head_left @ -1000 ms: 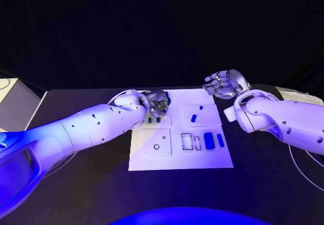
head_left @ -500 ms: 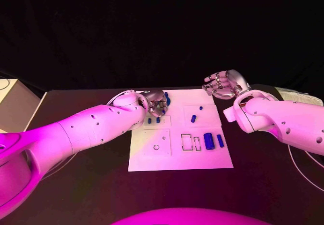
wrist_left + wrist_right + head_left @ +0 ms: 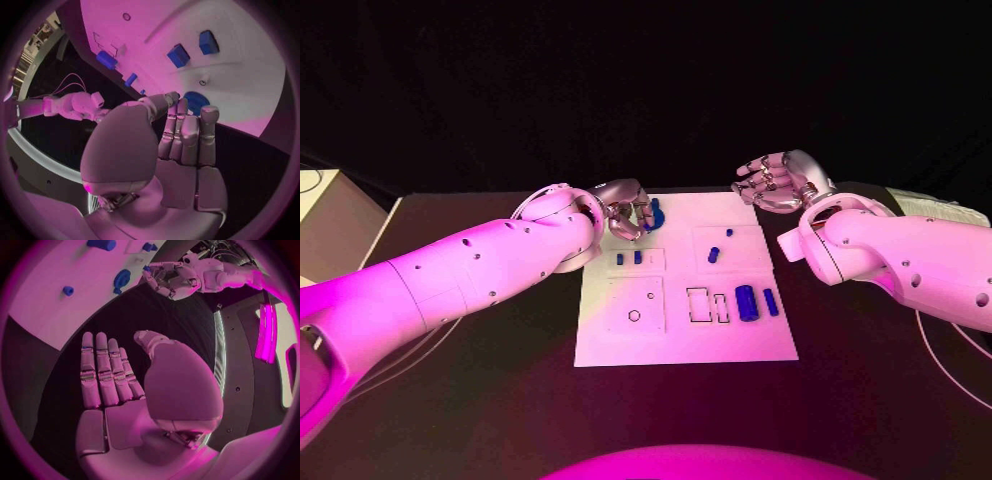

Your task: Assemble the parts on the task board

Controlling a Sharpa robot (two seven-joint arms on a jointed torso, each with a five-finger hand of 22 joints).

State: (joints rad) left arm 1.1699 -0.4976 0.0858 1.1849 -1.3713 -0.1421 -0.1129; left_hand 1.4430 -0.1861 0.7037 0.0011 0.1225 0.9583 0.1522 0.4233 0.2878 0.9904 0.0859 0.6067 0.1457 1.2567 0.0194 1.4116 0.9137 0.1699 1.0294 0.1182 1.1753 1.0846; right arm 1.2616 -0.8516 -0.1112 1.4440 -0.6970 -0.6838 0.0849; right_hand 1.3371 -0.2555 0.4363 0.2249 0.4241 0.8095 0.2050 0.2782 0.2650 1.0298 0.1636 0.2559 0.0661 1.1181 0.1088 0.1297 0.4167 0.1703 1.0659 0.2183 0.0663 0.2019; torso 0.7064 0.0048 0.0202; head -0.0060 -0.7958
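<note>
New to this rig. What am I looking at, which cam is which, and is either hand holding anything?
It is a two-armed robot at a black table. One picture looks down from its head; the two round ones come from cameras at each wrist, behind that arm's own hand.

On the table lies a white task board with small blue parts on it, and a curved blue part near its far edge.

The left hand hangs over that curved part; whether it holds it, I cannot tell. The right hand is off the board, open and empty.

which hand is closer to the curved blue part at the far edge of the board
Left. The left hand sits right beside the curved blue part; the right hand hovers off the task board's far right corner.
</note>
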